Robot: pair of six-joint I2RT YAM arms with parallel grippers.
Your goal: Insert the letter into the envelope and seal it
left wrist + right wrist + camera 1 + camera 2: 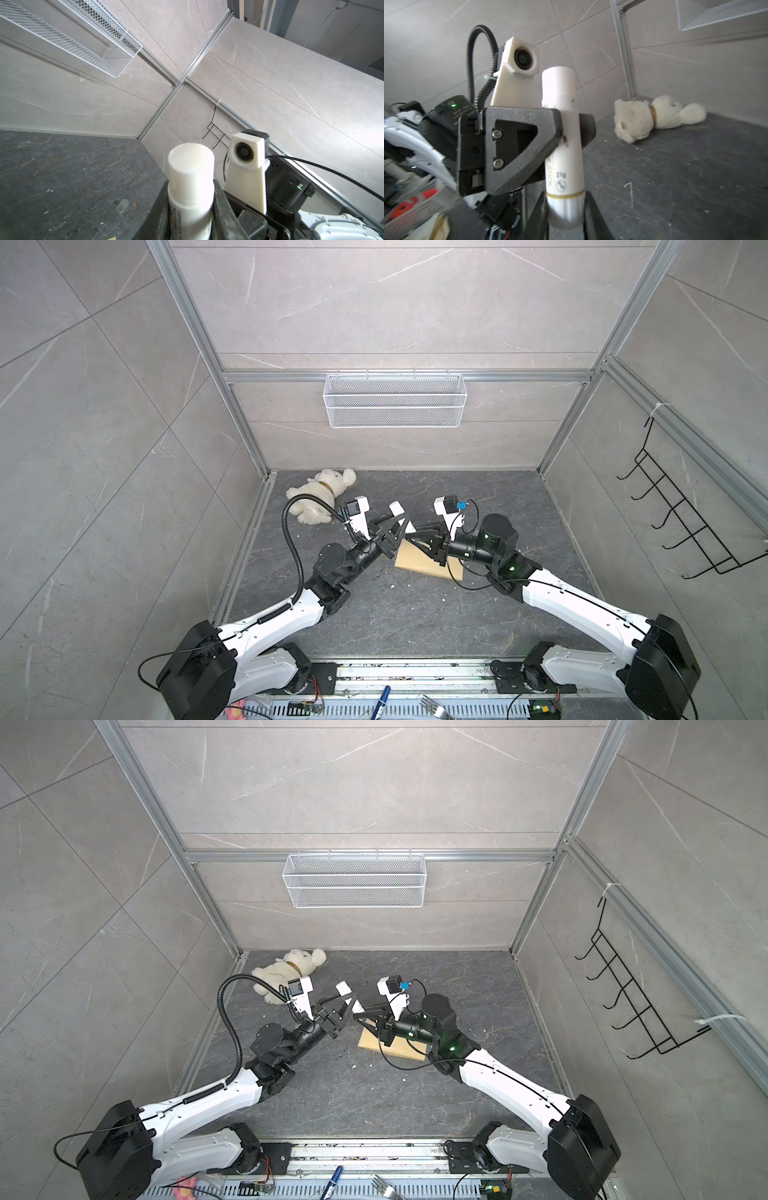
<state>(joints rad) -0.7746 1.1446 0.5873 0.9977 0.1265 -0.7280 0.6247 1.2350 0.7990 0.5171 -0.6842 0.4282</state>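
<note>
A plain yellow-tan envelope (419,564) (395,1048) lies flat on the dark table, partly under my right arm. The letter is out of view. Above the envelope, both grippers hold one white glue stick (397,509) (344,988) (191,166) (560,93) in the air. My left gripper (394,523) (344,1004) (191,209) is shut on the stick's body. My right gripper (410,533) (356,1015) (565,207) is shut on its ribbed base end, below a yellow ring.
A white plush bear (322,497) (654,116) lies at the back left. A small clear cap (122,205) rests on the table. A wire basket (395,400) hangs on the back wall and a black hook rack (681,510) on the right wall. A pen (384,697) and fork (434,706) lie at the front rail.
</note>
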